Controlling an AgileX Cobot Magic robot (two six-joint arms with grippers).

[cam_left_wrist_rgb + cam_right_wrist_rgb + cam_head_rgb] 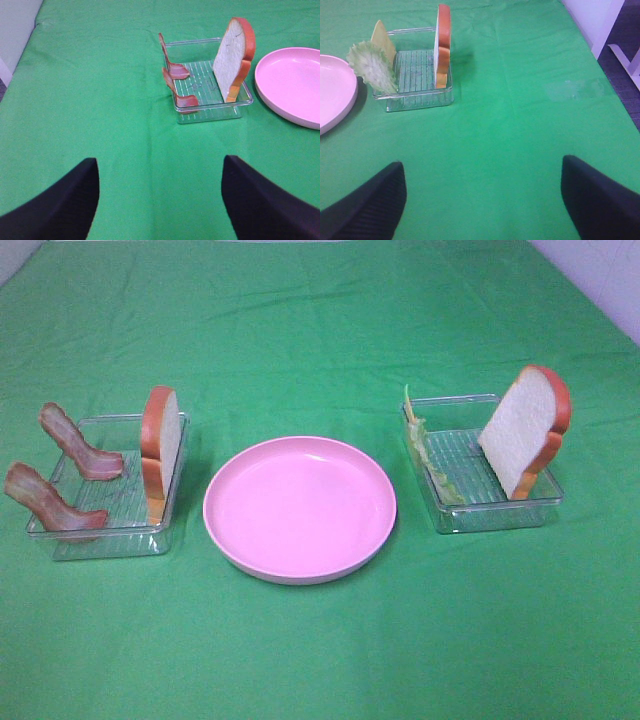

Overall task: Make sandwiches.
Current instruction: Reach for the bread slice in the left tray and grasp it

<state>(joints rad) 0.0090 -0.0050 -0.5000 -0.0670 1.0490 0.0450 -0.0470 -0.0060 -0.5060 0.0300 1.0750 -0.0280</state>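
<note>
Left end effector (157, 161) hangs over the green worktop (320, 660) with its two dark fingers (65, 200) spread wide and nothing between them, aimed toward the tray on its own side of the pink plate (300, 508). The right end effector (481, 160) is posed the same way on the other side, fingers wide apart and empty above the cloth, well short of its tray.

The plate sits in the middle between the two clear trays and carries nothing. No sandwich is stacked, and its parts stand in the trays. In the left tray (110, 545), two bacon strips (55, 505) curl up along the side far from the plate, and a bread slice (160, 445) stands on edge against the wall nearest the plate.

In the right tray (495, 518), a lettuce leaf (430, 460) and a cheese slice (383, 37) lean on the wall nearest the plate. A second bread slice (525, 430) leans tilted at the far side.
</note>
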